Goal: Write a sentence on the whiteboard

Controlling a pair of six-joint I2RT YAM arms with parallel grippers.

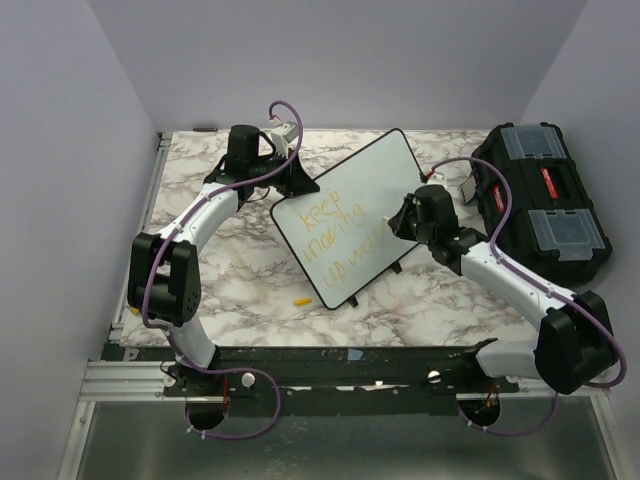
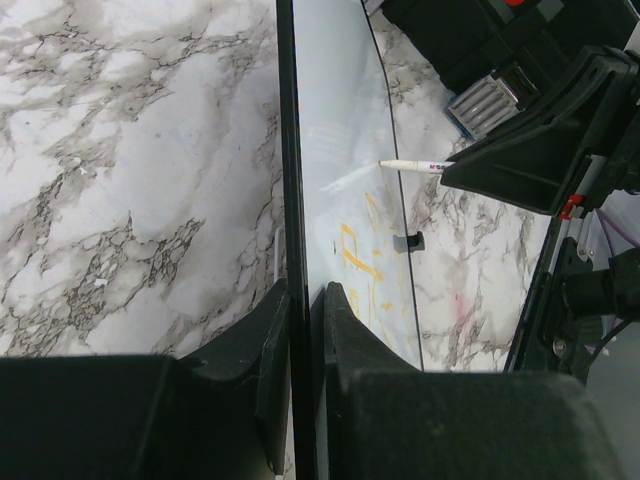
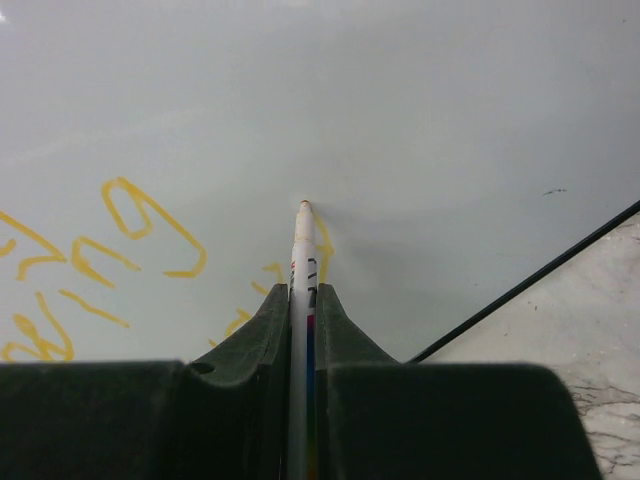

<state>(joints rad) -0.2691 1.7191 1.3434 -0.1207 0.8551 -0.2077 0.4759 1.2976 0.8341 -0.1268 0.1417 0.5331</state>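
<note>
The whiteboard (image 1: 355, 195) stands tilted in the middle of the table, its black rim clamped at the far left edge by my left gripper (image 2: 305, 290), which is shut on it. Yellow-orange words of the sentence (image 1: 338, 232) run in three short lines across its face. My right gripper (image 3: 303, 292) is shut on a white marker (image 3: 300, 260), whose tip touches the board beside the yellow strokes (image 3: 150, 225). In the left wrist view the marker (image 2: 410, 164) meets the board's face (image 2: 335, 120) from the right.
A black plastic toolbox (image 1: 540, 200) lies at the right back of the marble table (image 1: 230, 270). A small yellow cap (image 1: 301, 299) rests on the marble near the board's lower corner. Grey walls close in the left, back and right.
</note>
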